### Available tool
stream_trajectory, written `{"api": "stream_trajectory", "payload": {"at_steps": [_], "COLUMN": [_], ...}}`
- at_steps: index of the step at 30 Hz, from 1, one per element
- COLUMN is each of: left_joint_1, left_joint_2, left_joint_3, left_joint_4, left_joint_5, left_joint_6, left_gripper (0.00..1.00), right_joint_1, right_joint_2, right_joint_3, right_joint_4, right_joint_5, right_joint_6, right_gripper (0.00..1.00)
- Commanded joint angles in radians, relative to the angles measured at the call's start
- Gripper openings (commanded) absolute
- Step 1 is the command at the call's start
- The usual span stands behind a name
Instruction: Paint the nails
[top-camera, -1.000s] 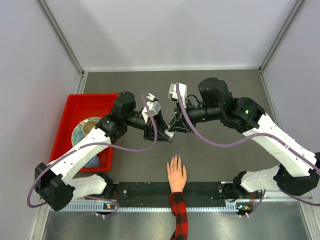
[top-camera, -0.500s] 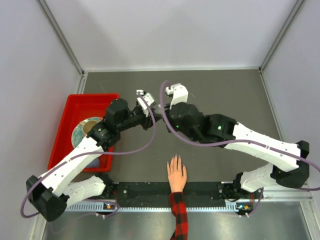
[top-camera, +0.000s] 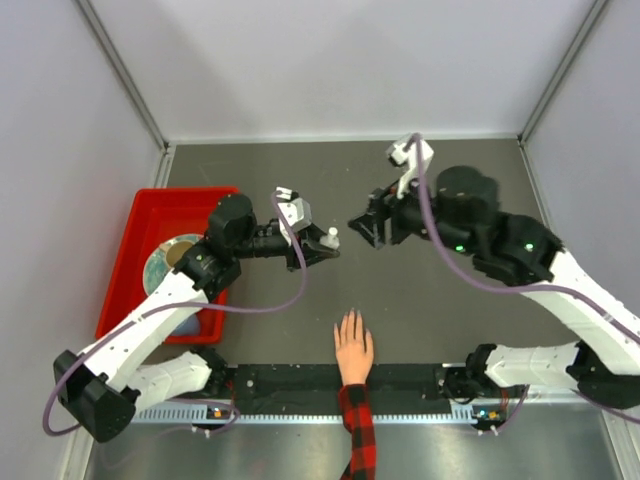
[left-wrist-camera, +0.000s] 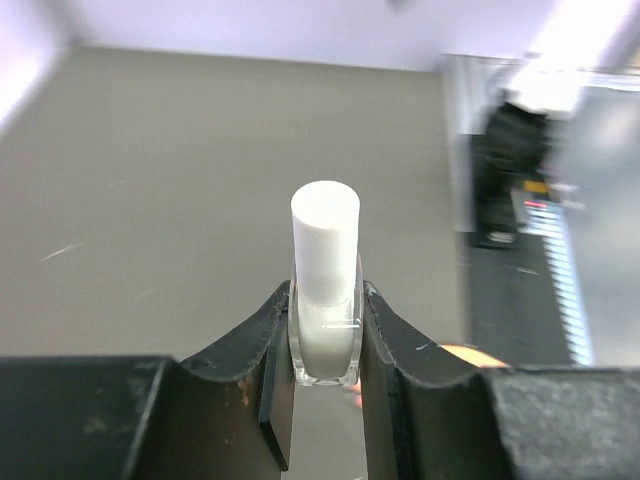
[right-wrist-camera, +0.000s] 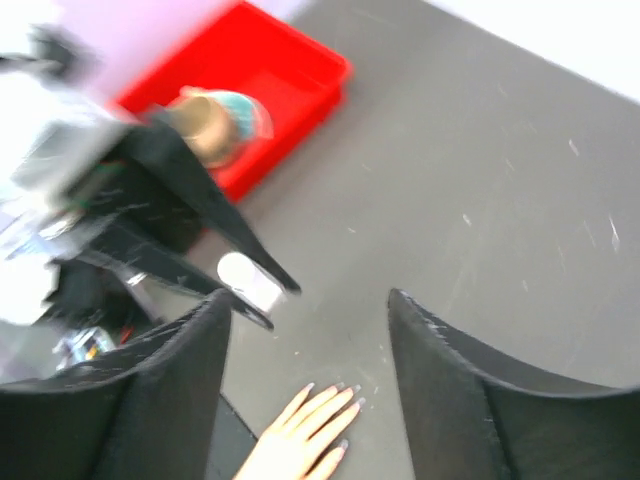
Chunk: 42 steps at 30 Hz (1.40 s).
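1. Grey tabletop (top-camera: 230, 160), pale walls on 3 sides; clock dirs per overhead view.
2. Tiny pale nails (top-camera: 350, 316) tipped a human hand (top-camera: 353, 350) that lay flat, palm down, at the table's 6 o'clock edge, fingers aimed at 12. Both grippers were well apart from them.
3. Red-black plaid sleeve (top-camera: 358, 430) ran off toward 6.
4. L gripper (top-camera: 325, 245), approx 11 o'clock of the hand, was clamped on a small glass bottle (top-camera: 331, 234) w/ white cap. Wrist view showed both fingers pressed on the bottle's sides, cap sticking out past the tips.
5. R gripper (top-camera: 365, 228), approx 12–1 o'clock of the hand, had jaws spread wide w/ nothing btwn them. It faced the L gripper, near but not touching.
6. Red bin (top-camera: 125, 260) sat at the table's 9 o'clock, w/ a round teal-and-tan item (top-camera: 172, 260) inside.
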Motion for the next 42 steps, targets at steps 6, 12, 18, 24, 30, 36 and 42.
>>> {"api": "stream_trajectory", "payload": {"at_steps": [6,12,18,24,30,36,42], "left_joint_1": [0.001,0.003,0.003,0.003,0.006,0.007,0.007], "left_joint_2": [0.113,0.116,0.118,0.116,0.094,0.032,0.037], "left_joint_3": [0.086,0.09,0.093,0.097,0.091,0.048,0.036], "left_joint_4": [0.101,0.098,0.088,0.056,0.029,0.056,0.067], "left_joint_5": [0.467,0.478,0.481,0.43,0.152,-0.166,-0.176], "left_joint_6": [-0.105,-0.106,-0.1,-0.077,-0.054,-0.042,-0.049], "left_gripper": [0.0,0.0,0.0,0.0,0.0,0.0,0.0], "right_joint_1": [-0.084,-0.084,-0.084,-0.082,-0.082,0.111,0.168], "right_joint_2": [0.03,0.057,0.087,0.099,0.101,0.102,0.149], "right_joint_3": [0.045,0.049,0.052,0.043,0.014,-0.057,-0.027], "right_joint_4": [-0.038,-0.064,-0.083,-0.083,-0.028,0.065,0.082], "right_joint_5": [-0.61,-0.639,-0.642,-0.631,-0.379,0.201,0.245], "right_joint_6": [-0.201,-0.227,-0.261,-0.259,-0.133,0.082,0.159], "right_gripper": [0.59,0.49,0.3,0.21,0.0,0.0,0.0]}}
